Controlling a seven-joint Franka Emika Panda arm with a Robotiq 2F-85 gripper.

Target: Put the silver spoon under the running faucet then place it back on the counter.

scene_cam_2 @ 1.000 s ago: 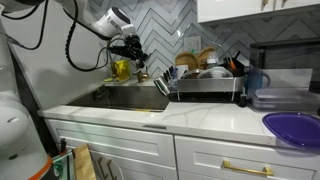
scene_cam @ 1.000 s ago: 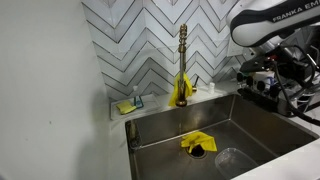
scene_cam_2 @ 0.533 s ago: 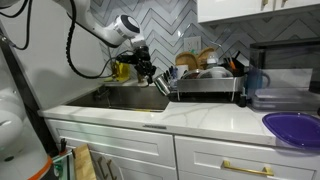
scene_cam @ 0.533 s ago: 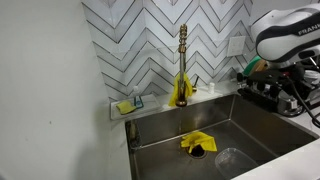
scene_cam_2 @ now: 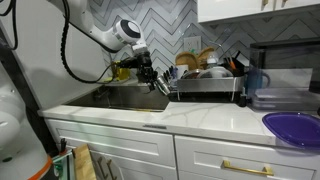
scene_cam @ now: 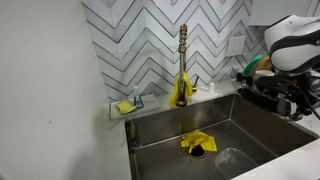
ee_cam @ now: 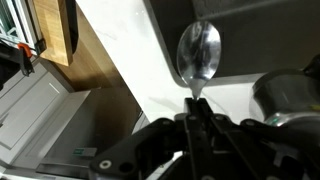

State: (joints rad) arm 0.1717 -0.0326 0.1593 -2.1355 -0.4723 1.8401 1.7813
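The silver spoon (ee_cam: 198, 52) shows in the wrist view, bowl pointing away, its handle clamped between my gripper (ee_cam: 195, 112) fingers. The gripper is shut on it. In an exterior view my gripper (scene_cam_2: 162, 86) hangs over the sink's right end, near the counter (scene_cam_2: 200, 116). In an exterior view my gripper (scene_cam: 292, 102) is at the far right, away from the brass-gold faucet (scene_cam: 182, 62). A thin water stream is visible at the faucet. The spoon is too small to make out in both exterior views.
A yellow cloth (scene_cam: 196, 143) lies in the steel basin (scene_cam: 170, 125) by the drain. A yellow sponge (scene_cam: 126, 106) sits on the back ledge. A dish rack (scene_cam_2: 205, 82) full of dishes stands right of the sink. A purple plate (scene_cam_2: 293, 127) lies on the counter.
My arm has carried the spoon lower near the sink's right end, and a little to the side.
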